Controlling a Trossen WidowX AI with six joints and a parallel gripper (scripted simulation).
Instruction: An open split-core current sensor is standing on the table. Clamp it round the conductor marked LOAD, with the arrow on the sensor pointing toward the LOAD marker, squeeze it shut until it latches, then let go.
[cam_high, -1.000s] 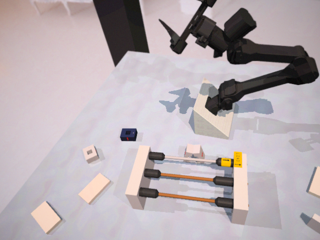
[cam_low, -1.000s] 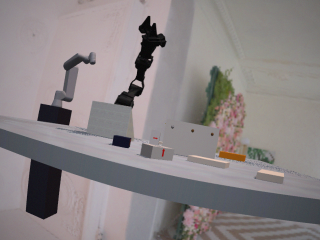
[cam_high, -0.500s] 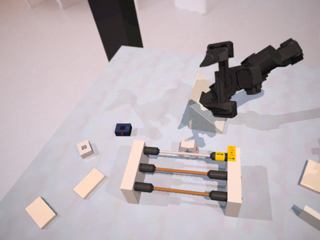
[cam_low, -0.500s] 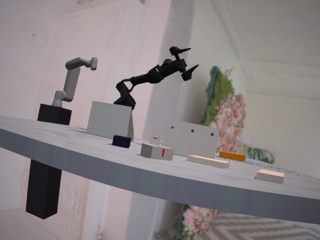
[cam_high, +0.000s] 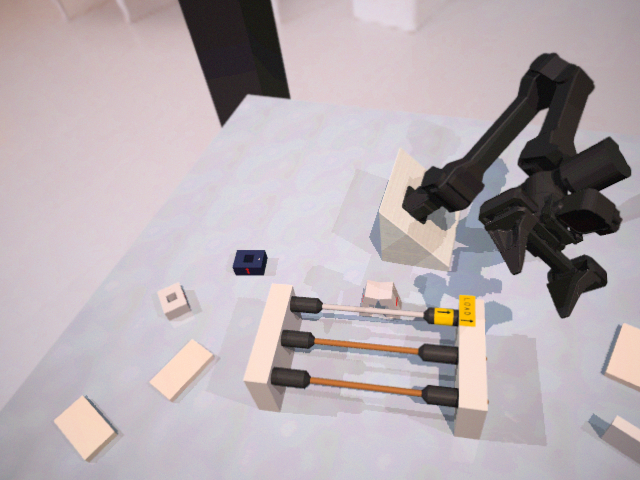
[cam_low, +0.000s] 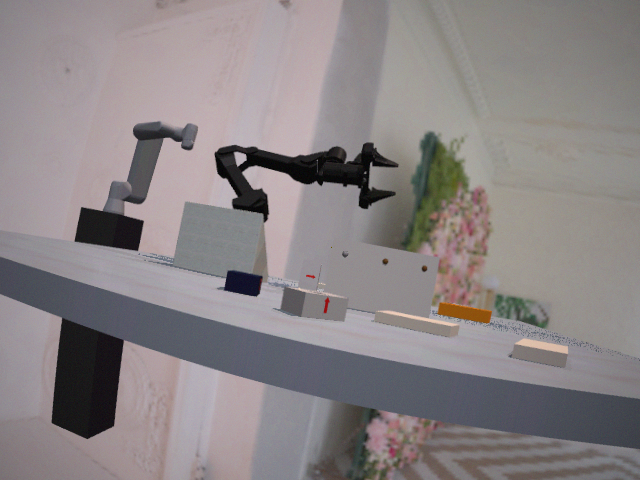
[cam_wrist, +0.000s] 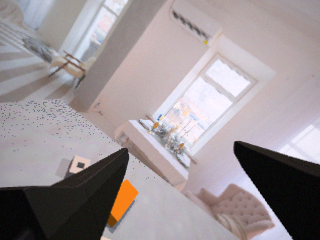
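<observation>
The open split-core sensor (cam_high: 379, 288) (cam_low: 309, 282) is pale with red marks and stands on the table behind the rack, partly hidden by the LOAD conductor (cam_high: 343, 308). This pale rod is the rearmost of the rack's three and has a yellow arrow sleeve (cam_high: 443, 315) and the yellow LOAD marker (cam_high: 466, 304) at its right end. No sensor is round it. My gripper (cam_high: 540, 293) (cam_low: 395, 179) (cam_wrist: 179, 149) is open and empty, roughly level and high above the table, to the right of the sensor in the top view. Its wrist view looks across the room, and the sensor is not in it.
Two copper rods (cam_high: 367, 345) (cam_high: 364, 386) run between the rack's end plates (cam_high: 268, 341) (cam_high: 473, 382). A dark blue block (cam_high: 250, 262) (cam_low: 242, 283) and a pale holed block (cam_high: 173, 301) (cam_low: 299, 303) stand left. A wedge (cam_high: 413, 248) (cam_low: 219, 240) bears the arm. An orange block (cam_low: 464, 312) (cam_wrist: 125, 199) lies farther off.
</observation>
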